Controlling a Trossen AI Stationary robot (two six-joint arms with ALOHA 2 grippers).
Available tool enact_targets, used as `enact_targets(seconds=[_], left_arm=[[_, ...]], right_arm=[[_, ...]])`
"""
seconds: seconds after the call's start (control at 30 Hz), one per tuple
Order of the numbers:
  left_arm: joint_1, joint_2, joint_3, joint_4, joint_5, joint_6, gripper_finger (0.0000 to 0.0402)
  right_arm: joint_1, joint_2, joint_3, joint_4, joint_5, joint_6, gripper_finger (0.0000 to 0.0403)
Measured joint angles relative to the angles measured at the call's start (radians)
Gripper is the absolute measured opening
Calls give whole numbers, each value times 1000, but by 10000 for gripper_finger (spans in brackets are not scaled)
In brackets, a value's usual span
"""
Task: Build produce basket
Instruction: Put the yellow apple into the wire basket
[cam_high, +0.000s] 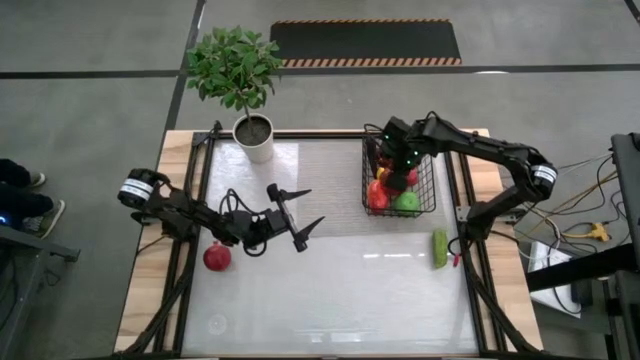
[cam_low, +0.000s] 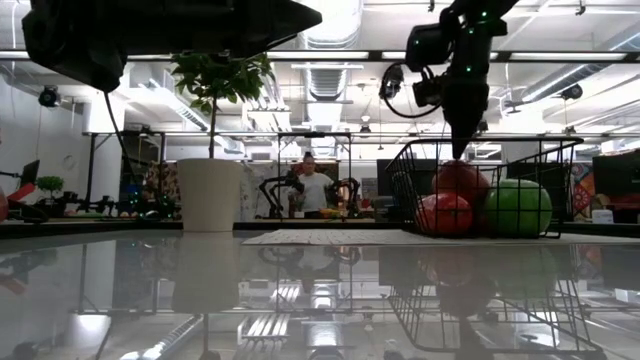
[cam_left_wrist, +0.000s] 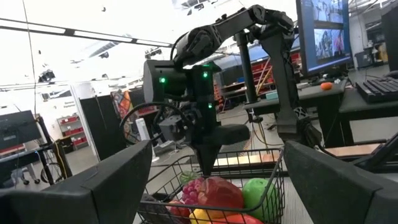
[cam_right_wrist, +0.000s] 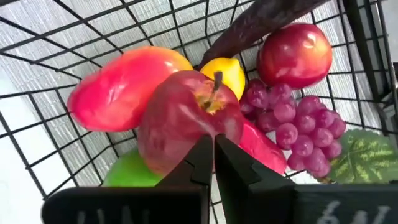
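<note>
The right gripper is held closed and empty over the basket, its tips just above a red apple piled with grapes and lemon. The left gripper is spread wide, empty, with a red fruit just behind it on the table.

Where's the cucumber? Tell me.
In the high view the cucumber lies on the table's right side, just below the basket, outside it, near the right arm's base.
</note>
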Motion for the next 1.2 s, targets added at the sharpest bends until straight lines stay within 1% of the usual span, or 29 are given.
enact_targets(seconds=[0.2, 0.33, 0.43, 0.5, 0.67, 0.83, 1.0, 1.2], left_arm=[[0, 0, -1, 0, 0, -1, 345], [0, 0, -1, 0, 0, -2, 345], [0, 0, -1, 0, 0, -2, 345], [0, 0, -1, 0, 0, -1, 345], [0, 1, -1, 0, 0, -1, 345], [0, 1, -3, 0, 0, -1, 345], [0, 1, -4, 0, 0, -1, 345], [0, 1, -6, 0, 0, -1, 345]], right_arm=[[26, -25, -25, 11, 5, 20, 9], [37, -25, -25, 102, 91, 33, 9], [36, -18, -32, 166, 92, 24, 9], [37, -4, -40, 172, 91, 15, 9], [37, 20, -61, 139, 77, -4, 9], [40, 12, -61, 80, 79, 1, 9], [51, -8, -61, 51, 15, 16, 9], [70, -21, -62, -15, 2, 26, 9]])
